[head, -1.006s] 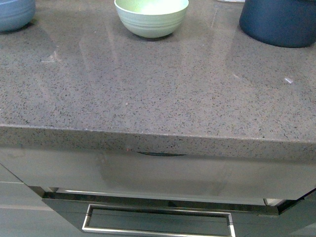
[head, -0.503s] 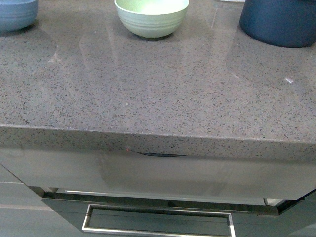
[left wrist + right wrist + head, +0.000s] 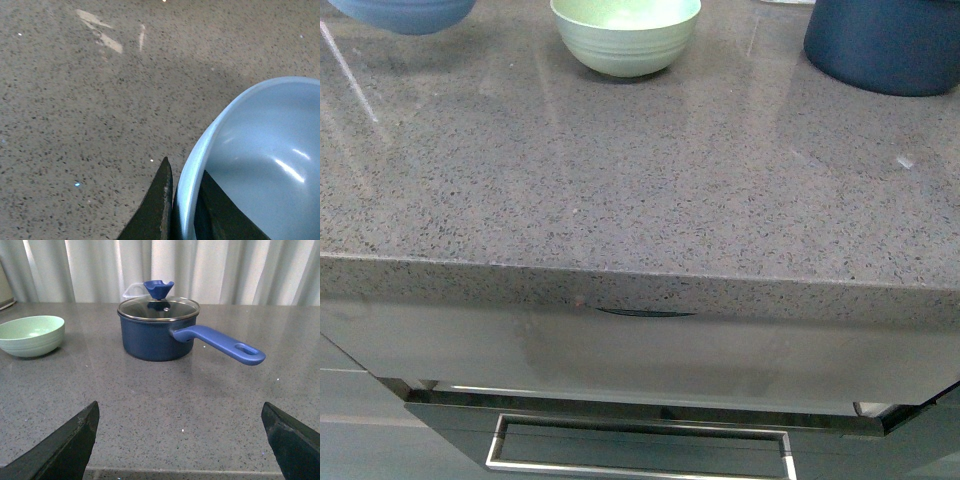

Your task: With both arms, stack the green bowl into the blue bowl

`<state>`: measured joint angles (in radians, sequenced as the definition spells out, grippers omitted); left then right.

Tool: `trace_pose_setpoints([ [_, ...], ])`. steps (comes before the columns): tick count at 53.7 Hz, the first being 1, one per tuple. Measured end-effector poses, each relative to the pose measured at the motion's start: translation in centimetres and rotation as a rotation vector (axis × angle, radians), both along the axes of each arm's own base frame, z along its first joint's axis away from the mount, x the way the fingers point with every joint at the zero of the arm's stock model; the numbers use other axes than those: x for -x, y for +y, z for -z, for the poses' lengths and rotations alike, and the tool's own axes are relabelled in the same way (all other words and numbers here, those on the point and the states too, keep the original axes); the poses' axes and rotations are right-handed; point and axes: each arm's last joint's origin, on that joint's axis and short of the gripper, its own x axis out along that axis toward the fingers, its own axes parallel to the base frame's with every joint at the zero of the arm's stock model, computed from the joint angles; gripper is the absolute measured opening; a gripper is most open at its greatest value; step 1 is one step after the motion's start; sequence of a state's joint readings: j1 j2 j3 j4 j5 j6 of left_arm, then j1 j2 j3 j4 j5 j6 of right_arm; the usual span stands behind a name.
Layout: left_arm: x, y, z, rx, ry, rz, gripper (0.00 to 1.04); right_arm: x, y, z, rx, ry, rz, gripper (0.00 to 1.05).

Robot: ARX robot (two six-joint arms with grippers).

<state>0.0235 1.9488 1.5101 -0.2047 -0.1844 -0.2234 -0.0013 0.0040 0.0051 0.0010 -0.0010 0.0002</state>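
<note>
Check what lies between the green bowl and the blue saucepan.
Nothing: the right wrist view shows only bare speckled countertop between the green bowl and the blue saucepan.

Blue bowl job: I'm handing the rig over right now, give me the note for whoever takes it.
The left gripper is shut on the blue bowl, fingers pinching its rim, one inside, one outside.
The right gripper is open and empty over the counter.
The green bowl sits upright on the counter, untouched, right of the blue bowl.
Done: blue bowl gripped. Remaining: set the blue bowl down beside the green bowl, grasp the green bowl, set it in the blue bowl.
</note>
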Motion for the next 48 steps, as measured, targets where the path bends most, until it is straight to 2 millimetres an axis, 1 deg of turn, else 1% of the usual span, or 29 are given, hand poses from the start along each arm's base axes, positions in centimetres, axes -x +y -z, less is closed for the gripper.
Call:
trace_pose_setpoints([
  [11, -0.3, -1.4, 0.4, 0.012, -0.007, 0.021, 0.07, 0.0, 0.0, 0.0, 0.0, 0.0, 0.0, 0.95],
  [33, -1.9, -3.3, 1.5, 0.002, -0.009, 0.052, 0.07, 0.0, 0.0, 0.0, 0.0, 0.0, 0.0, 0.95],
  [48, -2.4, -4.0, 1.7, -0.003, -0.014, 0.059, 0.07, 0.0, 0.0, 0.0, 0.0, 0.0, 0.0, 0.95],
])
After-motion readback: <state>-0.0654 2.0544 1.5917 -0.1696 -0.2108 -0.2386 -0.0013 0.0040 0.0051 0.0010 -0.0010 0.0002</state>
